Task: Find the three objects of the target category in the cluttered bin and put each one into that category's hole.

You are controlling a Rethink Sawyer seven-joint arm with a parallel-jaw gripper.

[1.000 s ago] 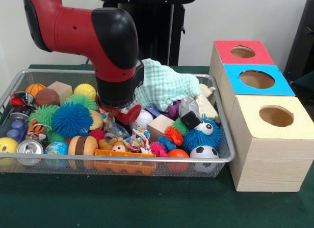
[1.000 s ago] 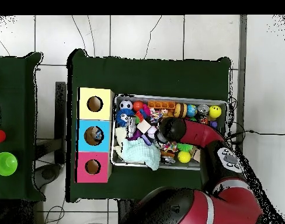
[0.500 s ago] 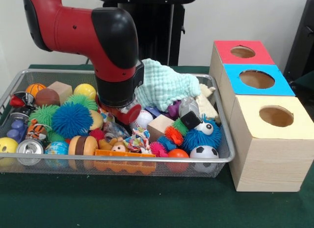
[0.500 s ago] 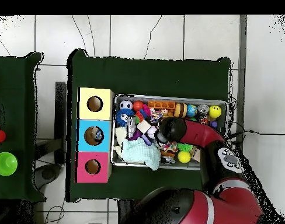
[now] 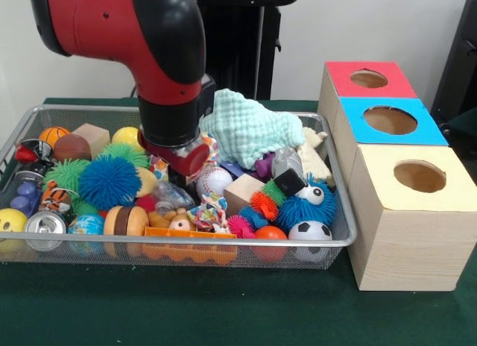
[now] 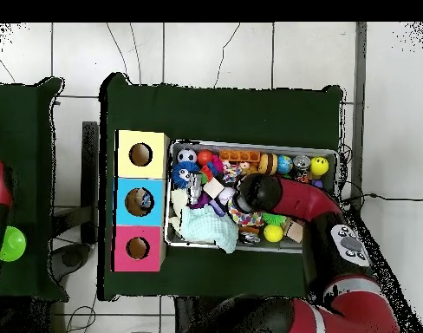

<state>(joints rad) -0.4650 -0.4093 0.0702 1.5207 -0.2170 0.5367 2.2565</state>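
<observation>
The wire mesh bin sits on the green desk, crammed with toys: spiky rubber balls, a baseball just beside the arm's lower end, a soccer ball nearer the front corner, wooden blocks and a pale green cloth heaped at the back. Right beside the bin stand three wooden boxes in a row, each with a round hole on top: red, blue, yellow.

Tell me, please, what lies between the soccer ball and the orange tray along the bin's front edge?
An orange ball lies between the soccer ball and orange tray, seen in the front view.
</observation>
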